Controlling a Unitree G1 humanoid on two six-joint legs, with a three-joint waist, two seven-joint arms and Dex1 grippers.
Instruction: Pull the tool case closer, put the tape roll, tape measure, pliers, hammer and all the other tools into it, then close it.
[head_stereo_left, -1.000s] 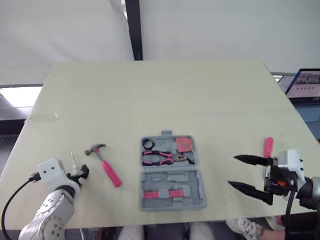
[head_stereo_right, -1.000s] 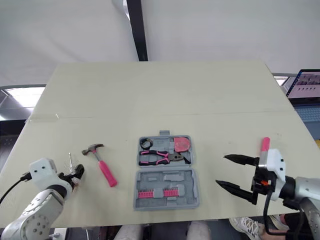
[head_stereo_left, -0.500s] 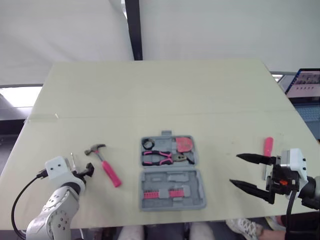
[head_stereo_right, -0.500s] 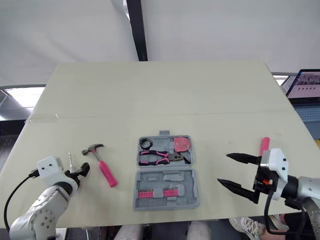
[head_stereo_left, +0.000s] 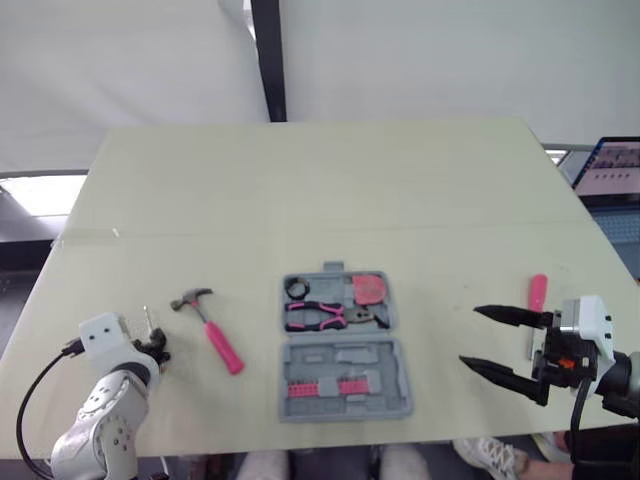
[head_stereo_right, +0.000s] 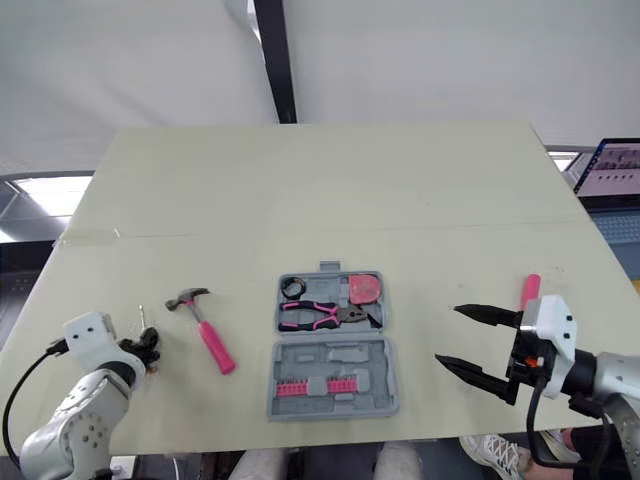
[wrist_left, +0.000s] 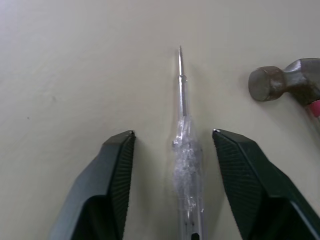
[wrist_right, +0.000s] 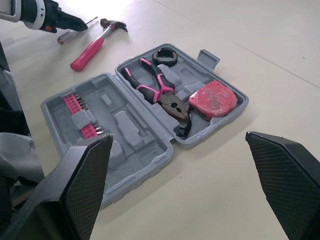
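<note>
**A:** Where does the screwdriver (wrist_left: 185, 167) lie from the left claw (wrist_left: 172, 134)?

**B:** Flat on the counter (head_stereo_left: 300, 200), right between its spread jaws. The shaft runs straight ahead, tip pointing away, with the hammer (wrist_left: 285, 85) just beside it.

**A:** And the right claw (head_stereo_left: 469, 336)?

**B:** Spread too, and empty, well away beyond the case (head_stereo_left: 395, 365). The left is nearer, and closing should pinch the clear handle.

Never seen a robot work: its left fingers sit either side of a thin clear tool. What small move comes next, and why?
Probably close the left fingers on the clear-handled screwdriver: it lies flat on the pale table between them, ungripped, and belongs in the open grey plastic tool case.
</note>
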